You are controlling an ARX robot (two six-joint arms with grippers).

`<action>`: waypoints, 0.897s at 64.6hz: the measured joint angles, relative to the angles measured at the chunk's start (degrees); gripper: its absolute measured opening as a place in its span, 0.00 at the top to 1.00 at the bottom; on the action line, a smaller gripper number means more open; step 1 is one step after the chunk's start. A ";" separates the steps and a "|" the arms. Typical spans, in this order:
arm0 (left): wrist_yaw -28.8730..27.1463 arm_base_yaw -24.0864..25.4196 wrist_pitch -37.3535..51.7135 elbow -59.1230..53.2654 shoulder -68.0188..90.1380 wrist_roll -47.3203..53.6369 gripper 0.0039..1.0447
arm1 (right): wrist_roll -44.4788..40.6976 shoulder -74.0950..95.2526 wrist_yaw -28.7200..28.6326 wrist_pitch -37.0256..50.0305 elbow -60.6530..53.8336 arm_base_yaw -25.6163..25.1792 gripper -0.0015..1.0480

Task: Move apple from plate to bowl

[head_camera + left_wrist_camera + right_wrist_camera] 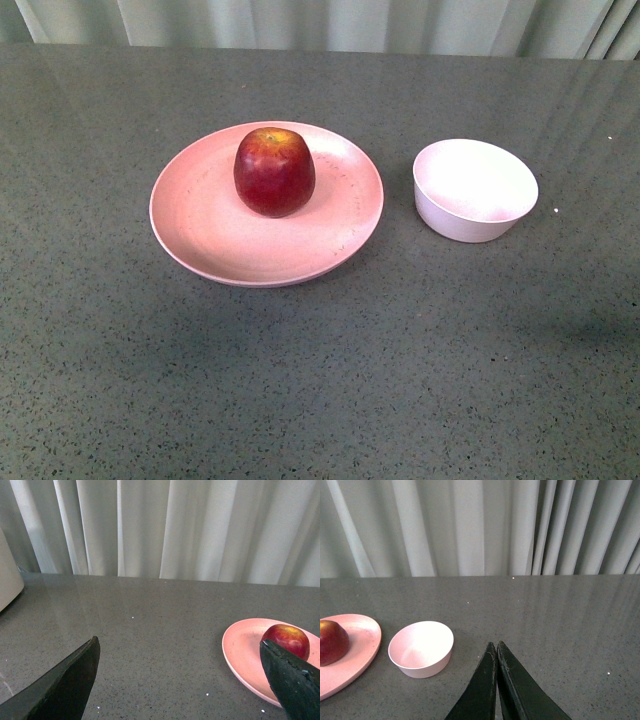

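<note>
Left end effector (pixel 178 644): fingers spread wide, holding nothing; it sits high over the counter (pixel 320 390), with the apple off to one side ahead of it and well apart.
Right end effector (pixel 495 645): fingers pressed together with nothing between them; it is over bare counter, with the bowl near but not touched.
Apple (pixel 274 172): upright on the plate, in its far half, stem dip up; neither end effector touches it.
Plate (pixel 205 250): flat on the counter, left of the bowl in the front view, rims close but apart.
Bowl (pixel 462 225): upright and empty.
Backdrop: a pale curtain (pixel 320 22) runs along the far edge.
Progress: by my reading the task is at its start, with no grasp made.
Left to do: reach the apple, close on it, lift it clear of the plate, carry it across and set it in the bowl.
Likely arm: the left, being open and on the apple's side.
</note>
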 joint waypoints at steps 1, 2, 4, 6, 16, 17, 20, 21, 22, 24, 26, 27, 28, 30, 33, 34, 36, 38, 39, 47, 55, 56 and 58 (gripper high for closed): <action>0.00 0.00 0.00 0.00 0.00 0.00 0.08 | 0.00 -0.76 -0.02 -1.29 0.00 0.00 0.98; 0.00 0.00 0.00 0.00 0.02 0.02 0.08 | 0.00 -2.45 -0.22 -3.65 0.00 0.00 0.98; -0.02 0.00 0.00 0.00 0.02 0.00 0.08 | 0.00 -4.74 0.07 -6.19 0.00 0.00 0.98; -0.02 0.00 0.00 0.00 0.02 0.02 0.08 | 0.00 -6.32 -0.02 -7.02 0.00 0.00 0.98; -0.02 0.00 0.00 0.00 0.00 0.00 0.08 | 0.00 -7.63 -0.02 -7.50 0.00 0.00 0.98; -0.02 0.00 0.00 0.00 0.00 0.00 0.08 | 0.00 -7.65 -0.02 -7.52 0.00 0.00 0.98; -0.02 0.00 0.00 0.00 0.00 0.02 0.08 | 0.00 -7.65 -0.02 -7.54 0.00 0.00 0.98; -0.02 0.00 0.00 0.00 0.00 0.02 0.08 | 0.00 -7.65 -0.02 -7.54 0.00 0.00 0.98; -0.02 0.00 0.00 0.00 0.00 0.00 0.08 | 0.00 -7.65 -0.02 -7.54 0.00 0.00 0.98; -0.02 0.00 0.00 0.00 0.00 0.00 0.08 | 0.00 -7.67 -0.02 -7.54 0.00 0.00 0.98; -0.02 0.00 0.00 0.00 0.02 0.00 0.08 | 0.00 -7.69 -0.02 -7.54 0.00 0.00 0.98; -0.02 0.00 0.00 0.00 0.00 0.00 0.08 | 0.00 -7.72 -0.02 -7.54 0.00 0.00 0.98; -0.02 0.00 0.00 0.00 0.00 0.02 0.08 | 0.00 -7.72 -0.02 -7.54 0.00 0.00 0.95; -0.02 0.00 0.00 0.00 0.02 0.02 0.08 | -0.02 -7.72 -0.02 -7.56 0.00 0.00 0.89; -0.02 0.00 0.00 0.00 0.00 0.00 0.08 | -0.02 -7.72 -0.02 -7.54 0.00 0.00 0.79; -0.02 0.00 0.00 0.00 0.00 0.00 0.08 | -0.02 -7.72 -0.02 -7.54 0.00 0.00 0.77; -0.02 0.00 0.00 0.00 0.00 0.02 0.08 | -0.02 -7.72 -0.02 -7.56 0.00 0.00 0.72; -0.02 0.00 0.00 0.00 0.00 0.02 0.08 | -0.02 -7.72 -0.02 -7.56 0.00 0.00 0.65; -0.02 0.00 0.00 0.00 0.00 0.02 0.08 | -0.02 -7.72 -0.02 -7.56 0.00 0.00 0.62; -0.02 0.00 0.00 0.00 0.00 0.02 0.08 | -0.02 -7.72 0.00 -7.56 0.00 0.00 0.42; 0.00 0.00 -0.02 0.00 0.02 0.00 0.08 | -0.02 -7.72 -0.02 -7.56 0.00 0.00 0.20; 0.31 0.07 -0.33 0.11 0.26 -0.02 0.08 | -0.02 -7.72 -0.02 -7.56 0.00 0.00 0.18; 2.16 0.31 -4.33 1.53 1.92 -0.26 0.08 | -0.02 -7.72 0.00 -7.56 0.00 0.00 0.14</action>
